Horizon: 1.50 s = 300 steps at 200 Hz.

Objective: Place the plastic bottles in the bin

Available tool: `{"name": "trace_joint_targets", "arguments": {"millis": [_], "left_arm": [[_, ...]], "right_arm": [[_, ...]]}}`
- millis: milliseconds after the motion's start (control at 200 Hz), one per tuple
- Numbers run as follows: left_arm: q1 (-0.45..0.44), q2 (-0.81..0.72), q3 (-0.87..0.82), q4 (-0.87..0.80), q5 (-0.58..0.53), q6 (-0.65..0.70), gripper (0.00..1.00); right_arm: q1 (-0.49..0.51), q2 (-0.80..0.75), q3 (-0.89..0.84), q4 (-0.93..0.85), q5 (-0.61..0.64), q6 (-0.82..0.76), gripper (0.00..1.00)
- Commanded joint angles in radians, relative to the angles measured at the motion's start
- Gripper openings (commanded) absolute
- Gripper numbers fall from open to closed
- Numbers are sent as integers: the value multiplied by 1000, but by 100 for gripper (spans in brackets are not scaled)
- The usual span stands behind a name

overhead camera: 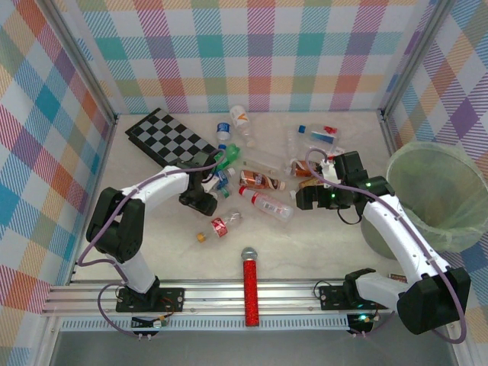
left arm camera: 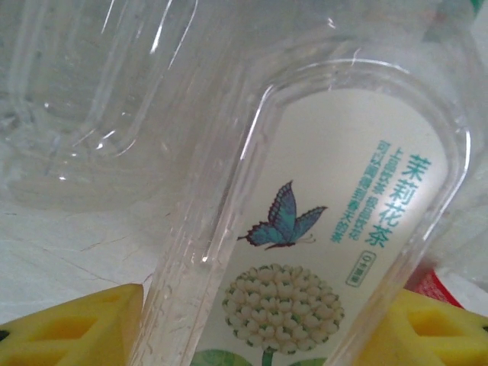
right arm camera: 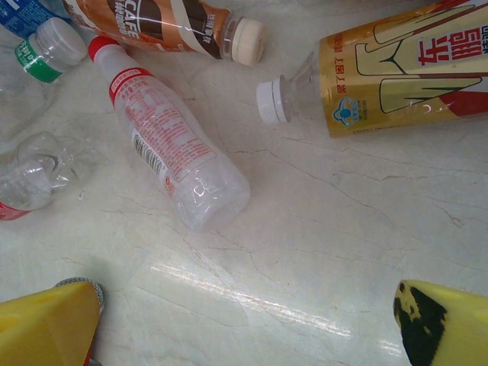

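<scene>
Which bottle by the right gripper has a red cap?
The clear one with the red-and-white label; the brown coffee bottle has a cream cap, the gold bottle a white one.

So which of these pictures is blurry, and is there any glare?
Left wrist view: soft, the butterfly-label bottle sits too close to focus. Right wrist view: sharp, with a glare streak on the table. Top view: evenly lit, crisp.

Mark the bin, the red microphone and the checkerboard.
bin (overhead camera: pixel 446 194), top view, inner liner wall.
red microphone (overhead camera: pixel 250 293), top view, glittery handle.
checkerboard (overhead camera: pixel 169 139), top view, middle of the board.
</scene>
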Motion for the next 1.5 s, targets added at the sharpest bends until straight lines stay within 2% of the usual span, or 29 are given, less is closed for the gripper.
{"name": "trace_joint_targets", "arguments": {"millis": [0, 165, 240, 345, 415, 645, 850, 990, 1110, 1265, 1495], "left_arm": [[-19, -22, 21, -22, 24, -4, 55], [-37, -89, 30, -38, 54, -6, 49], [-41, -142, 30, -34, 78, -16, 49], [-43, -229, 24, -8, 123, -51, 48], [-44, -289, 12, 38, 162, -97, 48], [-59, -421, -76, 297, 406, -313, 48], [-95, -465, -138, 443, 485, -466, 49], [-108, -456, -159, 494, 487, -521, 49], [-120, -430, -159, 522, 499, -548, 49], [-127, -402, -160, 558, 506, -563, 49], [-138, -391, -159, 576, 502, -574, 50]], "right_arm": [[7, -25, 33, -30, -30, 22, 99], [8, -34, 65, -29, -86, 81, 99], [7, -36, 74, 4, -153, 144, 99], [17, -31, 56, 153, -310, 277, 99], [48, -18, 38, 299, -365, 377, 100], [201, 104, 103, 560, -209, 473, 99], [245, 211, 137, 732, -156, 499, 99], [262, 272, 165, 788, -154, 511, 96], [276, 332, 202, 800, -155, 503, 87], [285, 378, 231, 787, -145, 487, 62], [287, 381, 226, 784, -118, 486, 33]]}}
